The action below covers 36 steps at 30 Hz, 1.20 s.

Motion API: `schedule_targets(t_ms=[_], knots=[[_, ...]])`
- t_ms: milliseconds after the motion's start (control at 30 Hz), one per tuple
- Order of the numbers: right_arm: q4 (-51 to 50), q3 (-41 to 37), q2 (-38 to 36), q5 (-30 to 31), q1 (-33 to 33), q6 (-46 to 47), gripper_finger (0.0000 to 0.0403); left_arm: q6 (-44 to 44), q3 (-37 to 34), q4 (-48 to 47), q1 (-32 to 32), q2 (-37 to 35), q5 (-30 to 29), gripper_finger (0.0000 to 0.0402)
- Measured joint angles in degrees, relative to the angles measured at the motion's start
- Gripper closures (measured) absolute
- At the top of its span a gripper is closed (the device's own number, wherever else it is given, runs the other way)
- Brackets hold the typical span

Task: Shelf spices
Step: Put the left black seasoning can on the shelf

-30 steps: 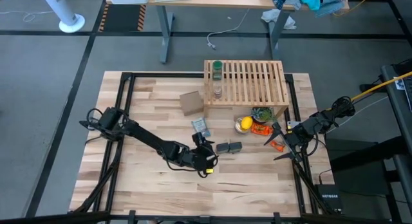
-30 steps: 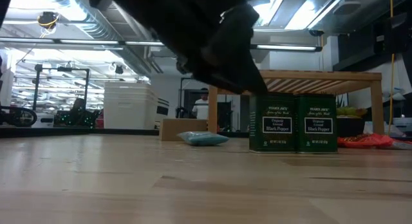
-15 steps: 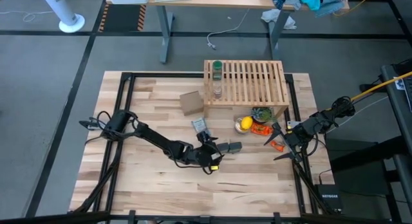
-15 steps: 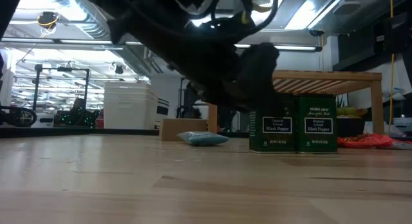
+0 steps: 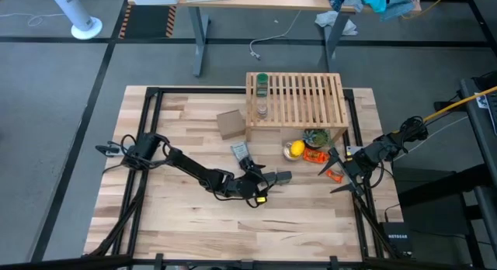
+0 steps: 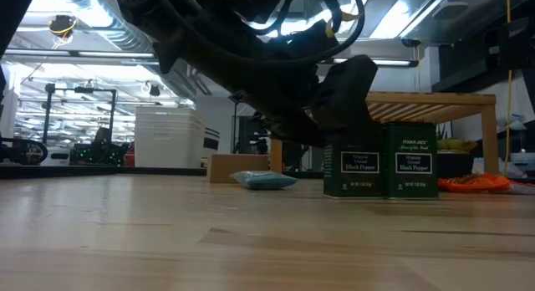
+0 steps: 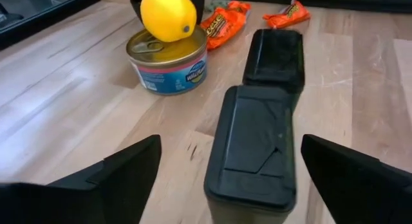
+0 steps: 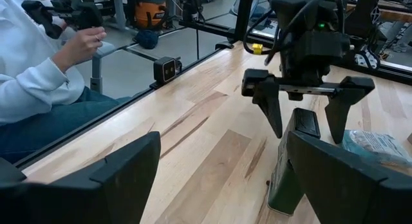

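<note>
Toward the far edge of the bench (image 5: 178, 223): shelf (image 5: 299, 99), with bottle (image 5: 262, 84) and jar (image 5: 263, 110) at its left end. Beside its left front corner, cardboard box (image 5: 231, 123). Before its right front: lemon (image 5: 295, 150) on a can (image 7: 168, 60). Mid-bench: two tins (image 5: 278, 178) side by side, packet (image 5: 241, 154) behind-left. Left gripper (image 5: 260, 179) straddling the nearer tin (image 7: 254, 147), fingers spread. Right gripper (image 5: 338, 174) at the right edge.

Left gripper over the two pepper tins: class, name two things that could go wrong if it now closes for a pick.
1. The left gripper is open astride the nearer tin, but the second tin stands right against it; a finger could nudge or tip that one.
2. The tuna can with the lemon on top sits close by; a sideways swing toward the shelf might knock them.
</note>
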Motion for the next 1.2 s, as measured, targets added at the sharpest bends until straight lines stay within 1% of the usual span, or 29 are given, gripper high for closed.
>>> schedule_targets(t_ms=[100, 200, 367, 533, 567, 800, 900, 1000, 1200], knots=[[0.0, 0.0, 0.0, 0.0, 0.0, 0.0, 0.0059, -0.1, 0.0, 0.3, 0.0, 0.0, 0.0, 0.0067], [0.0, 0.0, 0.0, 0.0, 0.0, 0.0, 0.0059, 0.5, 0.0, 0.4, 0.0, 0.0, 0.0, 0.0107], [0.0, 0.0, 0.0, 0.0, 0.0, 0.0, 0.0059, 1.8, 0.0, 1.0, 0.5, 0.0, 0.0, 0.0186], [0.0, 0.0, 0.0, 0.0, 0.0, 0.0, 0.0059, 7.4, 0.0, 4.7, 0.7, 0.0, -0.2, 0.0275], [0.0, 0.0, 0.0, 0.0, 0.0, 0.0, 0.0059, 8.8, 0.0, 5.3, 0.7, -0.1, -0.2, 0.0286], [0.0, 0.0, 0.0, 0.0, 0.0, 0.0, 0.0059, 15.3, 2.4, 6.2, 0.6, -1.3, -0.4, 0.0287], [0.0, 0.0, 0.0, 0.0, 0.0, 0.0, 0.0059, 19.1, 4.0, 6.0, 0.8, -1.4, -1.8, 0.0287], [-0.1, 0.0, 0.0, 0.0, 0.0, 0.0, 0.0059, 24.8, 6.8, 6.3, 1.2, -1.4, -3.6, 0.0287], [-0.1, 0.0, 0.0, 0.0, 0.0, 0.0, 0.0059, 35.7, 13.2, 5.7, 3.7, -1.5, -4.0, 0.0287]])
